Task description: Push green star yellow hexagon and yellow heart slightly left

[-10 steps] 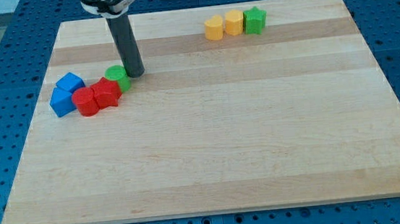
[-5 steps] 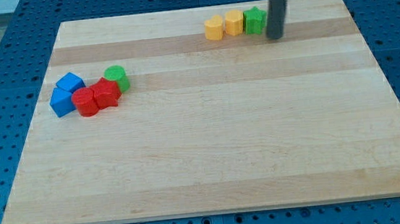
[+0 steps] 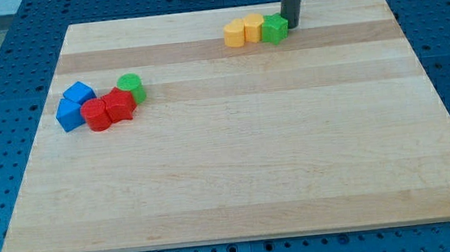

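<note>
Wooden board (image 3: 236, 158): my tip (image 3: 291, 26) touches green star (image 3: 274, 29) right side; rod top cropped.

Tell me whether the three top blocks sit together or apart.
Together: the yellow heart, yellow hexagon and green star form a touching row, my tip against the star's right.

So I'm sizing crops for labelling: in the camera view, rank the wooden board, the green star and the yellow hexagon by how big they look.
1. Wooden board, by far the largest.
2. Green star and yellow hexagon: they look alike in size, so I won't rank them.
</note>
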{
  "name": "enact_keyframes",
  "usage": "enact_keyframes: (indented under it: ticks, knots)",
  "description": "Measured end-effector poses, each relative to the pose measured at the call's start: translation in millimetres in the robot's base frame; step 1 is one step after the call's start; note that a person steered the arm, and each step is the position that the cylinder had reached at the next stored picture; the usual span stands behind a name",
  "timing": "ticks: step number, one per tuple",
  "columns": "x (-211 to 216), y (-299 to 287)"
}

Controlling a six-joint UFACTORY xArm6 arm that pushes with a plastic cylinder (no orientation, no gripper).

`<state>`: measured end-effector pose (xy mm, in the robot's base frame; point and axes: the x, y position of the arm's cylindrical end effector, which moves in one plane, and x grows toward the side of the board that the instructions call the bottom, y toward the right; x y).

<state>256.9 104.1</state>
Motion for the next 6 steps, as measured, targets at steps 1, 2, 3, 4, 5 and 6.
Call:
enact_keyframes:
  ticks: [1, 2, 3, 4, 5, 6]
  knots:
    - [8.9, -17.8]
    - [14.9, -36.9]
    - [14.9, -54.3]
    - [14.9, -74.0]
    - [14.9, -97.5]
    - [14.9, -119.0]
